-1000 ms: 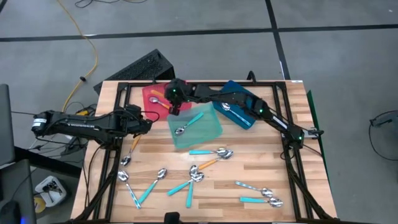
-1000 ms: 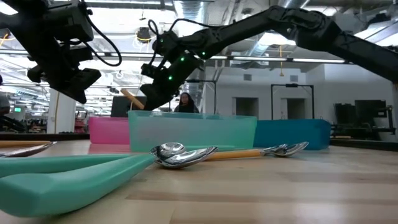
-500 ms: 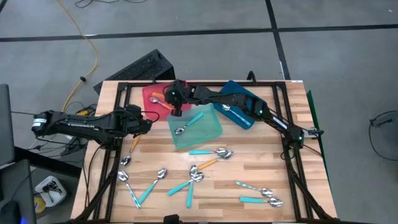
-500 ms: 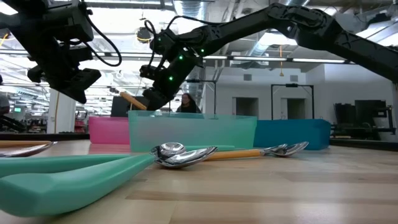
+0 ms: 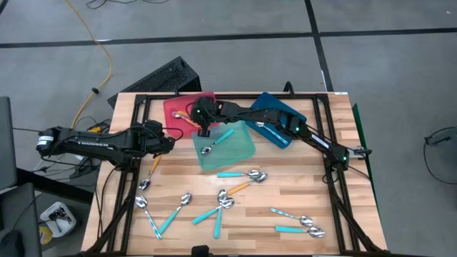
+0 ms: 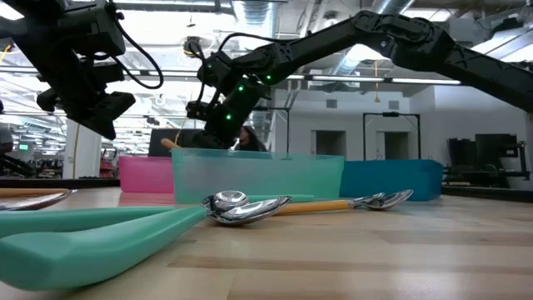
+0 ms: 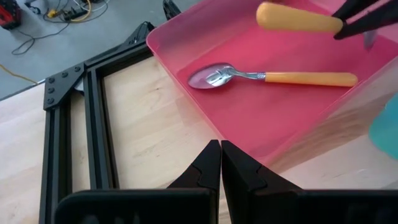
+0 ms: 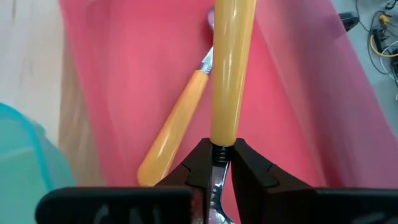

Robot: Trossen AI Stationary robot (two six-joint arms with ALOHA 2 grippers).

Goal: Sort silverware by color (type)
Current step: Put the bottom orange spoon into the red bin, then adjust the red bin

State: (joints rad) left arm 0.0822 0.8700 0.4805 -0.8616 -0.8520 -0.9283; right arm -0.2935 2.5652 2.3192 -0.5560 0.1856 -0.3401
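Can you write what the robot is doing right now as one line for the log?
right tool: over red tray, holding orange spoon | left tool: shut, waiting beside tray | tray: one orange spoon inside

Bench (image 5: 300,189): pale wood planks, black frame rails along the far and side edges.
Far edge: red tray (image 5: 176,107), teal tray (image 5: 235,151), blue tray (image 5: 282,114), side by side.
Near half: scattered spoons (image 5: 239,177), mostly teal-handled, some orange.
Left side: orange spoon (image 5: 148,175) by the rail.
Right corner: two spoons (image 5: 300,225).
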